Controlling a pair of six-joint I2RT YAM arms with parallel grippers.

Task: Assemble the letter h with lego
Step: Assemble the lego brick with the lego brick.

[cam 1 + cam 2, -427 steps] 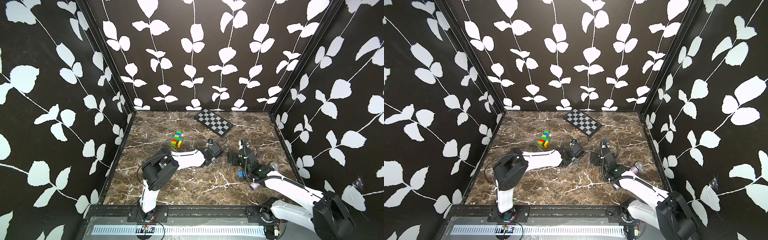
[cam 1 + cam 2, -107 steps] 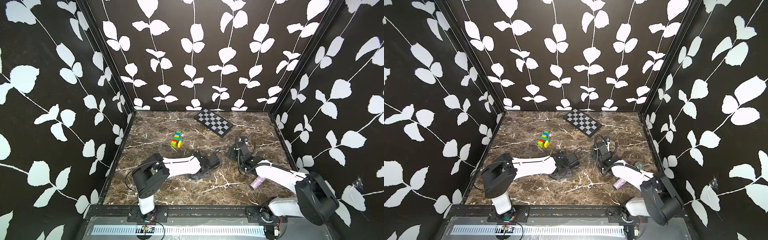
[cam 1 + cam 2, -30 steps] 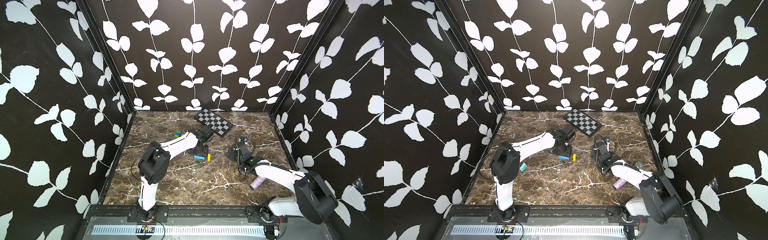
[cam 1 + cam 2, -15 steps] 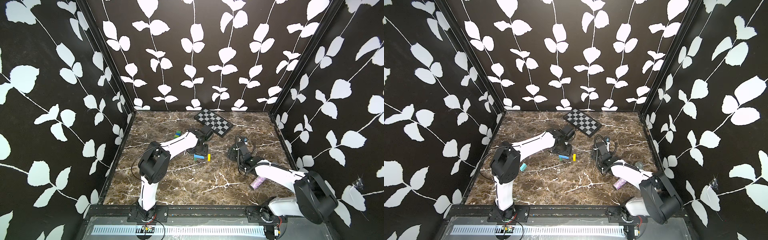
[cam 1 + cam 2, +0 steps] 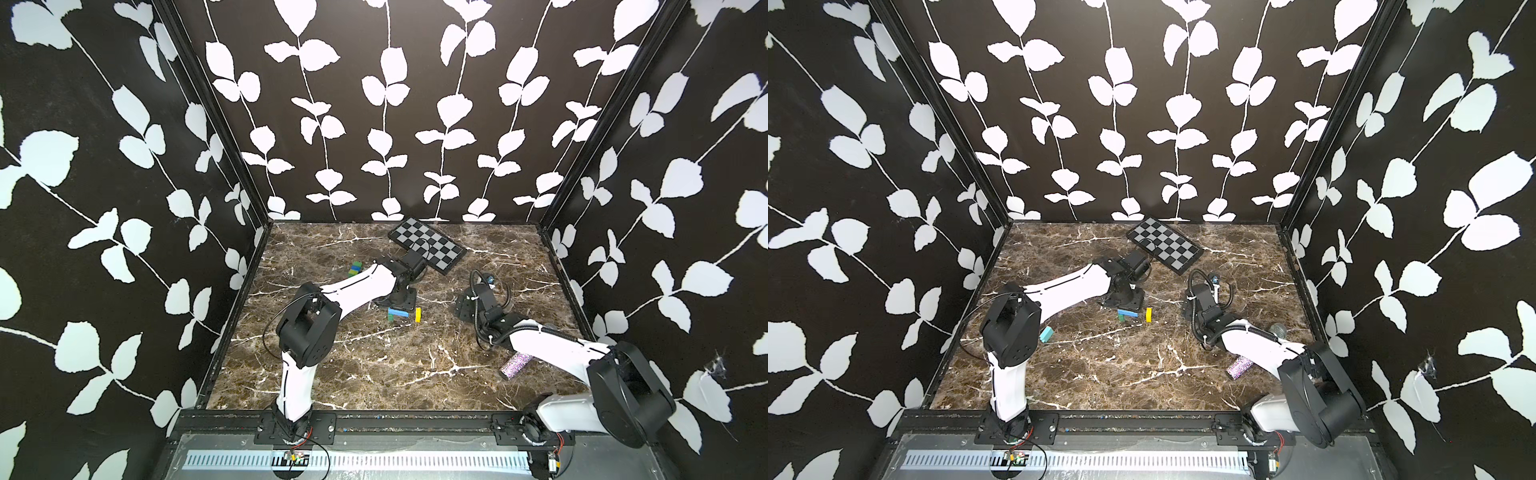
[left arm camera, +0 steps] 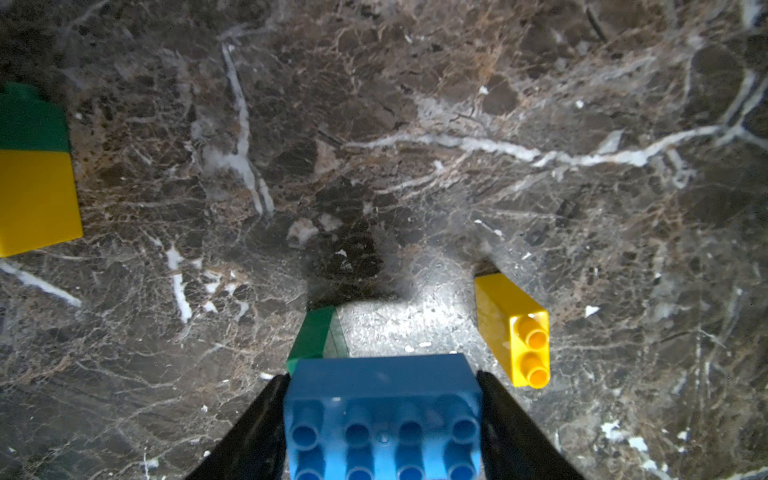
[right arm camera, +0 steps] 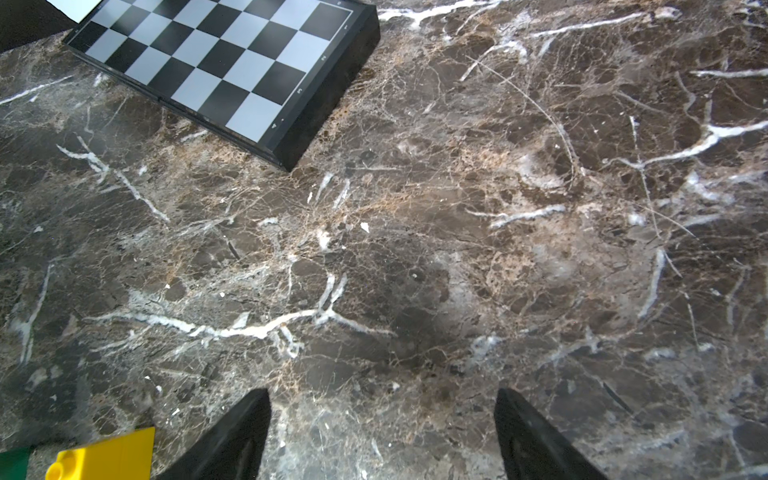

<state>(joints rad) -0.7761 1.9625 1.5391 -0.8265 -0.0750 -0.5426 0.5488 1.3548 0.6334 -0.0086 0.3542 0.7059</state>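
On the marble table (image 5: 374, 374) that floors the booth, the checkered board (image 5: 426, 250) sits at the back, clear of the work. Of the two arms, the right gripper (image 7: 382, 432) hangs over bare marble with its jaws spread wide and nothing between them. The left gripper (image 6: 381, 376) is clamped on the blue brick (image 6: 382, 419), one finger against each short end, studs facing the wrist camera. A glittery purple cylinder (image 5: 515, 365) lies beside the right arm, well apart from the lego.

The blue brick is the largest piece in play. In both top views it sits near the middle of the table, right at the left gripper's tips. It should handle as light, rigid plastic with smooth, rather slippery walls. The flat sides are the place to hold it, never the studs. Gripped end to end as it is now, it could swivel if pushed off-centre.

A green-and-yellow stack (image 6: 35, 166) shows at the edge of the left wrist view, well apart from the jaws. The dark green brick (image 6: 316, 336) pokes out from under one end of the blue brick and looks joined to it. A sideways knock could probably pop that joint. The yellow brick (image 6: 505, 320) stands upright, studs up, just beside the blue one, not touching it and outside the jaws. A pale blue brick (image 5: 1046, 333) rests alone near the left arm's elbow
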